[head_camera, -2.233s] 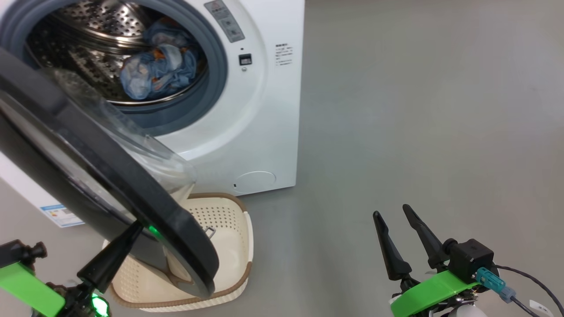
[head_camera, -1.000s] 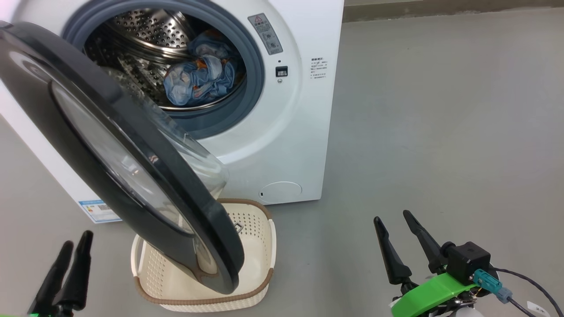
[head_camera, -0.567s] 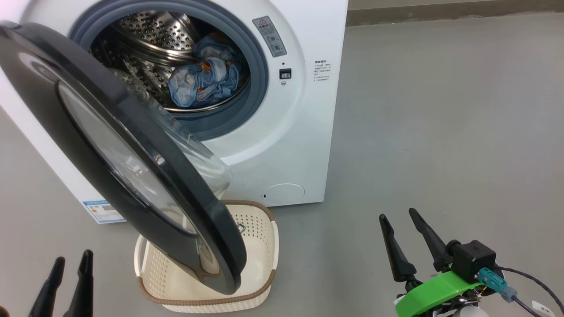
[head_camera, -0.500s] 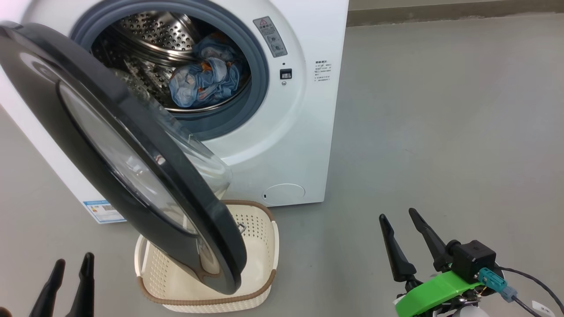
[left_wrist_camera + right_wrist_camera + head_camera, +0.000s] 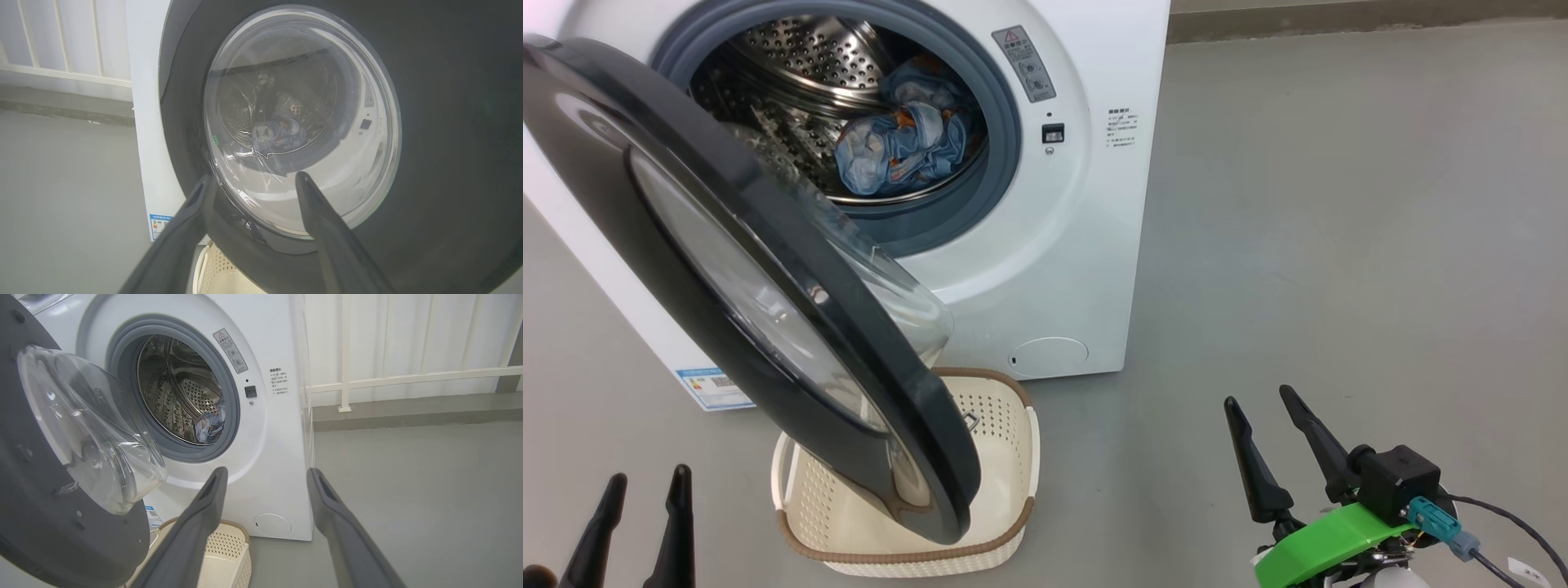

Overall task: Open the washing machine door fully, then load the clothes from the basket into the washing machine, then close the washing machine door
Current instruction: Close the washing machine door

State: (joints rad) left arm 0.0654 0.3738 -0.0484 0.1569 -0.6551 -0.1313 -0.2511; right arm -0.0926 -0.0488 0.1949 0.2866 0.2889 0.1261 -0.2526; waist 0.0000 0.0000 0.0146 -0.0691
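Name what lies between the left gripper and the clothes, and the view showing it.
The washing machine door: in the left wrist view the clothes show through its glass, past the left gripper.

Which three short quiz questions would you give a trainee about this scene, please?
1. True or false: the clothes lie inside the drum of the washing machine.
2. Choose one: the washing machine door is A) shut, B) open, C) taken off.
3. Fill in: the right tool is ___ and holds nothing.

Key: 1 true; 2 B; 3 open.
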